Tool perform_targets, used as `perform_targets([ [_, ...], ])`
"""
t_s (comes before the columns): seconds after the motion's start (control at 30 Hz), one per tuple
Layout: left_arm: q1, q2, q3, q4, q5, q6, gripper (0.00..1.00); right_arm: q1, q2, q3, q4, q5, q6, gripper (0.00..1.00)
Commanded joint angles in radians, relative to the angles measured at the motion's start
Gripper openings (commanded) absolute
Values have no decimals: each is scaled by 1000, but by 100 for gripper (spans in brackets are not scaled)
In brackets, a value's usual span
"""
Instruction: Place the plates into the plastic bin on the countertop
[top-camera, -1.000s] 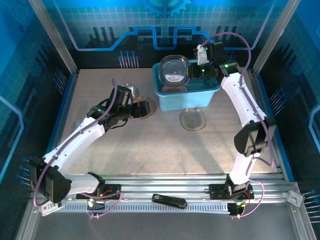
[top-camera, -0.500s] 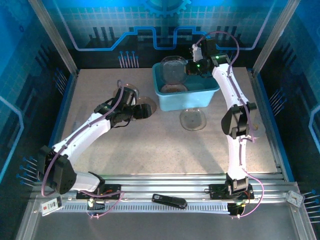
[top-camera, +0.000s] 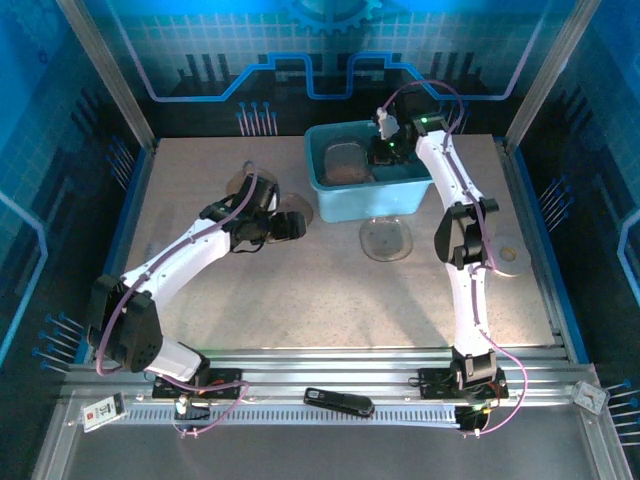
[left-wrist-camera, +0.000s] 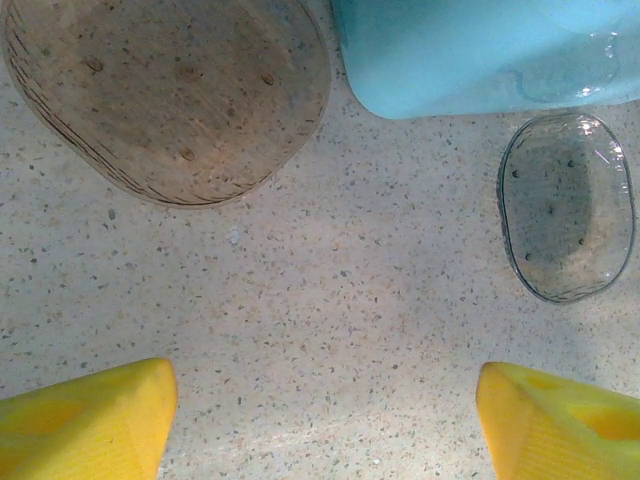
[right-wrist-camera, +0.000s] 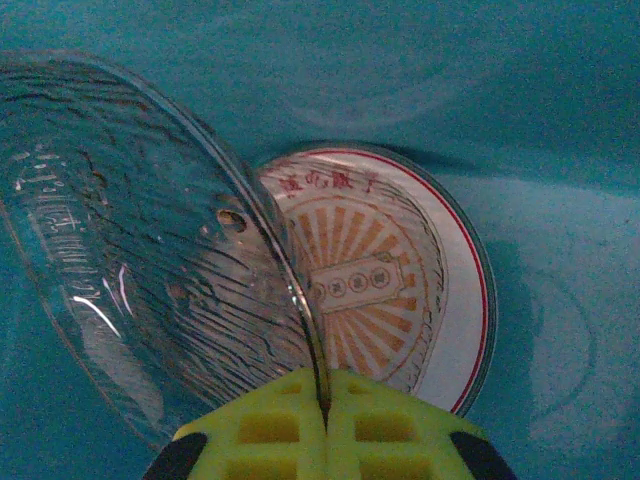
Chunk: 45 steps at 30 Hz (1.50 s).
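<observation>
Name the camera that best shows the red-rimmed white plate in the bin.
Right wrist view: the red-rimmed white plate lies on the plastic bin floor, pattern clear, partly behind the smoky plate in the right pincer. Top external view gives a dim blur there; left wrist view catches the bin's outer wall.

Left hand (left-wrist-camera: 325, 425) gapes wide; right hand (right-wrist-camera: 325, 400) is pinched tight.

Robot lab booth, blue circuit-print walls (top-camera: 200, 50)
</observation>
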Motion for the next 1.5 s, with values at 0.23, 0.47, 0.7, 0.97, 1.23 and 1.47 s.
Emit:
perform_targets([
  [0.23, 9, 41, 58, -10, 26, 17, 79, -16, 100, 48, -33, -44, -14, 4],
  [0.47, 11, 56, 65, -19, 19, 23, 79, -17, 148, 45, -31, -36, -15, 6],
  [0.7, 11, 76, 84, -36, 6, 29, 79, -17, 176, 49, -18, -22, -10, 13],
  [0.97, 14, 83, 96, -55, -6, 30, 79, -19, 177, 48, 0, -19, 8, 21],
  [1.23, 15, 58, 93, -75, -17, 26, 79, -19, 163, 45, 6, -14, 21, 38],
  [1.47, 17, 16, 66, -80, -29, 9, 79, -18, 105, 28, 21, 9, 22, 58],
])
